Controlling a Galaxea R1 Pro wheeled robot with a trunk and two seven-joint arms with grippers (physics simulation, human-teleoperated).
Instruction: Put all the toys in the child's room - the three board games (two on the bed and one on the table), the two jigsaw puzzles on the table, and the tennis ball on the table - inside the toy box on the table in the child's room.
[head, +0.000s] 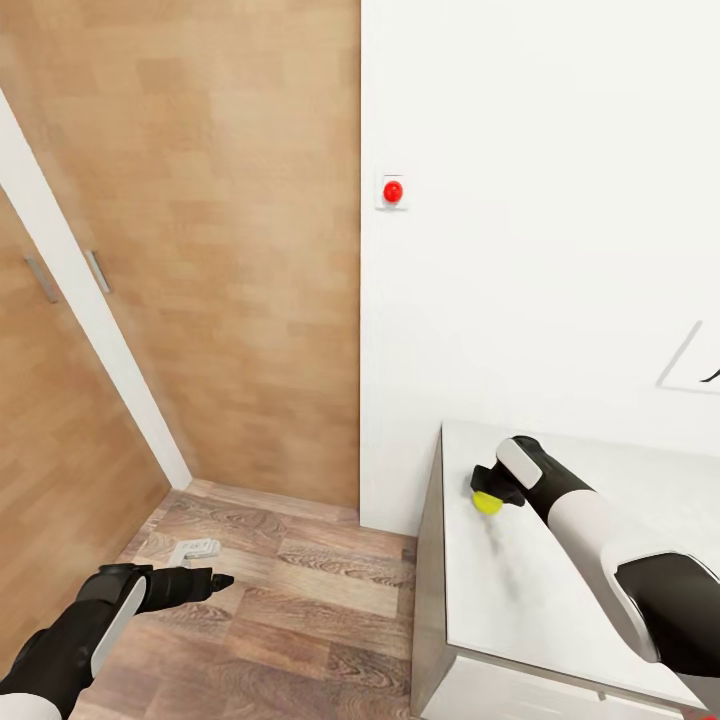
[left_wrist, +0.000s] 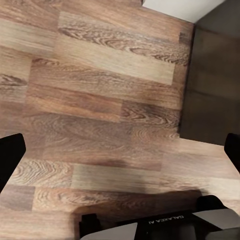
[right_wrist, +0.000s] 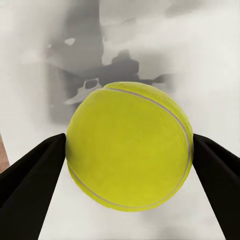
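Right pincer (head: 487, 493) clamps tennis ball (head: 487, 502) just above light counter (head: 520, 600), near its far-left corner. Left pincer (head: 205, 581) hangs over wood floor (head: 300, 600), fingers spread, empty. Step: ball pickup. Next: lift clear, carry to toy box.

tennis ball (head: 487, 502) on table (head: 520, 600) — right side

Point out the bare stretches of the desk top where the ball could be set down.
The table top is bare from its near edge up to the right gripper, and beyond that toward the white wall. The one busy spot is at the right gripper, closed around the tennis ball, with the forearm crossing the right side.
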